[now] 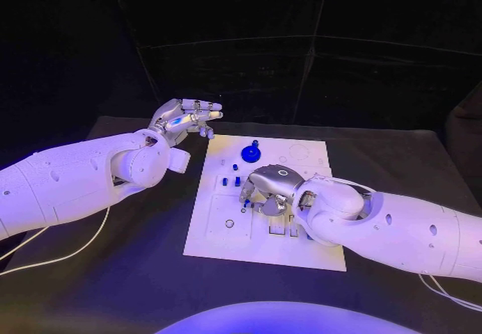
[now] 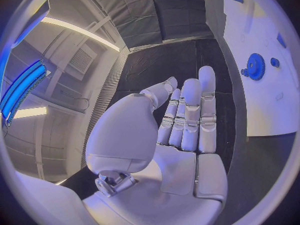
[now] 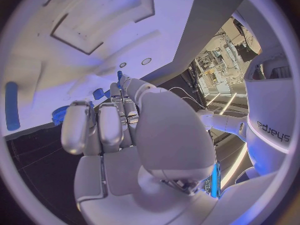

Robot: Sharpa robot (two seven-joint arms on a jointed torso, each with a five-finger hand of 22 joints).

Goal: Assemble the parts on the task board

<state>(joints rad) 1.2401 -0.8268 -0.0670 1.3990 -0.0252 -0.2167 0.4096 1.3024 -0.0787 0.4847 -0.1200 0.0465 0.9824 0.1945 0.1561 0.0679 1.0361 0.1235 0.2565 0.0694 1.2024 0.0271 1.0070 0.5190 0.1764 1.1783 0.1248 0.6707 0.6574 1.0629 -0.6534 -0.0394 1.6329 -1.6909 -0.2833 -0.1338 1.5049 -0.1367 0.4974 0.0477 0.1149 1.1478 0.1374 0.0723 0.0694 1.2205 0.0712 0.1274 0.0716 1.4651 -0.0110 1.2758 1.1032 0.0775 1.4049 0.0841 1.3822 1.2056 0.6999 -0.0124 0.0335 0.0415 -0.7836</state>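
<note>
Left hand [image 1: 187, 117] open, holding nothing; right hand [image 1: 269, 186] possibly pinching a part [image 3: 119, 76].

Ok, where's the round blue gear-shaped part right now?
In the head view, the round blue gear-shaped part sits on the far end of the white task board, beyond the right hand and beside the raised left hand.
</note>
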